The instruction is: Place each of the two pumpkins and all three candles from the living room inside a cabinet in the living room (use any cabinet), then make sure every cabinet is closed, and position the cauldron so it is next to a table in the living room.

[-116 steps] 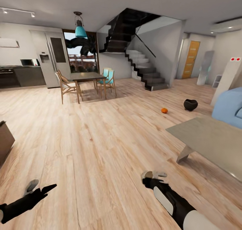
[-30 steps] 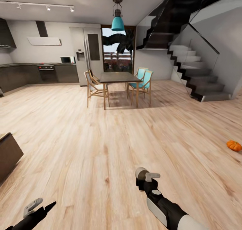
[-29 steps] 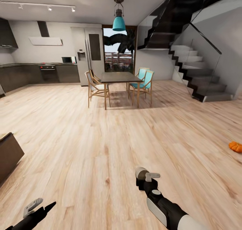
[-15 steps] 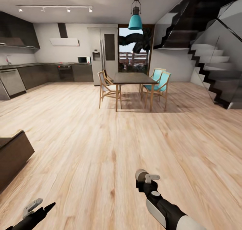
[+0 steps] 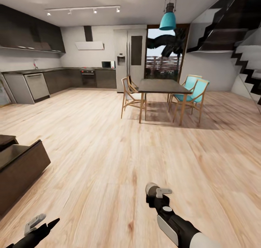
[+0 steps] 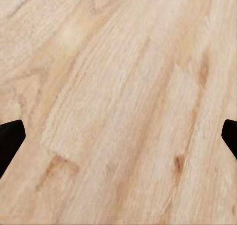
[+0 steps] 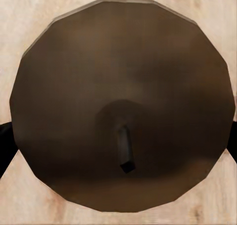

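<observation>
- dark-brown cabinet (image 5: 20, 170) is sitting at the far left of the head view, low on the wood floor (image 5: 108, 146), flat top showing, a drawer looking pulled out from here.
- left gripper (image 5: 41, 222) is hanging low beside it, fingers spread wide, nothing between them; left wrist view is showing bare planks between the two dark tips.
- right gripper (image 5: 158, 191) is clamping a candle (image 7: 121, 104); right wrist view is showing its round grey-brown top with a short dark wick, fingertips pressing at both sides.
- candle's long axis is running straight along the fingers, top face turned toward the wrist camera.
- key relation: cabinet is lying to the left of the loaded right gripper, with the left arm nearer it; judging the empty left gripper is the one to pull a drawer.
- dining table (image 5: 165, 86) and chairs are standing well apart, centre-right, kitchen behind.
- no readable writing or brands anywhere.
</observation>
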